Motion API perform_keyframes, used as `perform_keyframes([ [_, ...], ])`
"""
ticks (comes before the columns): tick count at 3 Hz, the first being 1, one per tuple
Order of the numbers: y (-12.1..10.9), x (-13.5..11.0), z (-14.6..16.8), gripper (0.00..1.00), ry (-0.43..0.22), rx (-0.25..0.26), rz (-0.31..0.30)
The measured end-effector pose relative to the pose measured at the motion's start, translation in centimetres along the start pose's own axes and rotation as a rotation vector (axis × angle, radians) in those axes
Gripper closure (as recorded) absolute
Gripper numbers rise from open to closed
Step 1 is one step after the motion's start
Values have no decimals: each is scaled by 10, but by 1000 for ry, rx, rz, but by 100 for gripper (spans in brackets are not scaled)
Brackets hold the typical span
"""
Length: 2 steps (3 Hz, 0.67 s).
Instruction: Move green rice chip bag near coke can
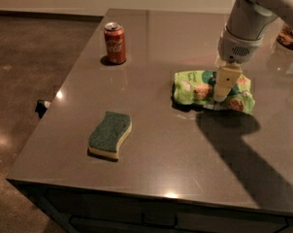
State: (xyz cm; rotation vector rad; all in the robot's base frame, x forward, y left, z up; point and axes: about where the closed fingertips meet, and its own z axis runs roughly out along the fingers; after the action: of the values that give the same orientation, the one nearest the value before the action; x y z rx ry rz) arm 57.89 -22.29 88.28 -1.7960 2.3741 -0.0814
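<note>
The green rice chip bag (200,89) lies flat on the grey table (175,149), right of centre, its pictured tan chips facing up. My gripper (223,92) hangs from the arm at the upper right and points straight down onto the middle of the bag, its cream fingertip at the bag's surface. The coke can (115,43) stands upright near the table's far left edge, well apart from the bag.
A green-topped yellow sponge (109,134) lies on the front left of the table. A plate of food (289,37) sits at the far right edge. The table's left and front edges drop to a brown floor.
</note>
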Motion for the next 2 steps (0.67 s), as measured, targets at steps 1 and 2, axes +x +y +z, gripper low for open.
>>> perform_keyframes([
  [1, -3, -4, 1, 48, -13, -7, -22],
  [2, -1, -23, -7, 70, -42, -9, -58],
])
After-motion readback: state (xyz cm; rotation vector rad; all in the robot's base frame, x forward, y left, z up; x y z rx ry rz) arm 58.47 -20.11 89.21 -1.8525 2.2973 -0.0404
